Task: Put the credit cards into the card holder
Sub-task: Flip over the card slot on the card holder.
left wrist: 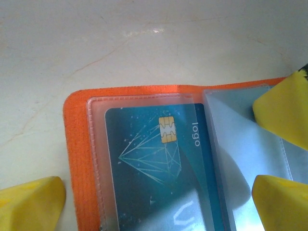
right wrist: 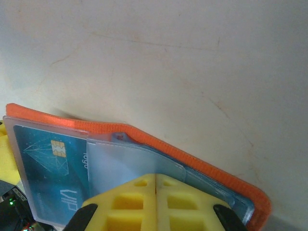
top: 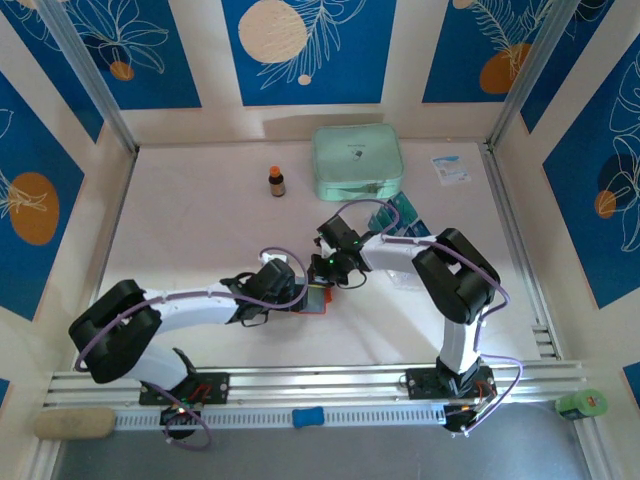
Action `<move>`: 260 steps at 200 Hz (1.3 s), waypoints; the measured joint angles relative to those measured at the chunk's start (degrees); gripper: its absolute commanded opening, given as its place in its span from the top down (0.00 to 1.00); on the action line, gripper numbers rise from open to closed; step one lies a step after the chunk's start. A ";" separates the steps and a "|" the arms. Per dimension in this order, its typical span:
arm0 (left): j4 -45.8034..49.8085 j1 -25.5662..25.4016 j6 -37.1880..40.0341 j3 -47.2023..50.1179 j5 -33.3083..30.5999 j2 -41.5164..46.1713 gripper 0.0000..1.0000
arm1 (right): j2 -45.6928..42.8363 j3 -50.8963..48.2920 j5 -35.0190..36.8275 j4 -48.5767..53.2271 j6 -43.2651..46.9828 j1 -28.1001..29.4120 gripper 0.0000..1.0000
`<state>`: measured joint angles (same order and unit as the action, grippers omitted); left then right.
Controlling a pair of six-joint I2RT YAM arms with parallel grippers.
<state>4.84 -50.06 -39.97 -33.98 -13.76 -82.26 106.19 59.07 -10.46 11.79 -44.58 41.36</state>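
Both grippers met the open orange-red card holder [left wrist: 77, 144]: left gripper [left wrist: 154, 204] straddling it wide, right gripper [right wrist: 156, 190] closed at its right side.

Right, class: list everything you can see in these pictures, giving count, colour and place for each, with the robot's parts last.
card holder: one, orange, lying open at the near middle
sleeved credit card: one, teal, inside the holder, left side
loose credit cards: small pile, count unclear, teal, right of the case
zip case: one, mint green, far middle
bottle: one, brown with orange cap, left of the case
paper slip: one, white with blue print, far right
green object: one, near right corner
beige pad: one, near left corner
left gripper: yellow fingers, open, astride the holder
right gripper: yellow fingers, shut, at the holder's right side
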 measured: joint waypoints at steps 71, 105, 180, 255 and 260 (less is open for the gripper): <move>-1.44 0.00 0.50 1.11 -1.29 -0.04 0.14 | -0.35 0.00 -0.31 0.31 -0.04 -0.50 1.00; -2.05 0.00 0.63 1.57 -1.77 -0.04 0.16 | -4.37 -1.03 0.79 1.14 -1.03 -0.55 0.92; -2.58 0.00 0.63 1.95 -1.92 0.09 0.15 | -7.93 -4.50 3.91 0.37 -6.10 1.77 0.78; -2.75 0.00 0.61 2.01 -1.97 0.09 0.15 | -3.96 -4.35 3.93 -1.97 -7.58 2.08 0.72; -2.75 0.00 0.61 2.01 -1.97 0.09 0.15 | -3.96 -4.33 3.93 -2.08 -7.58 2.08 0.72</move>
<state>2.09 -50.06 -39.35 -31.97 -15.73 -82.17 102.24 54.74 -6.52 9.72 -52.16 43.44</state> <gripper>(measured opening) 0.846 0.275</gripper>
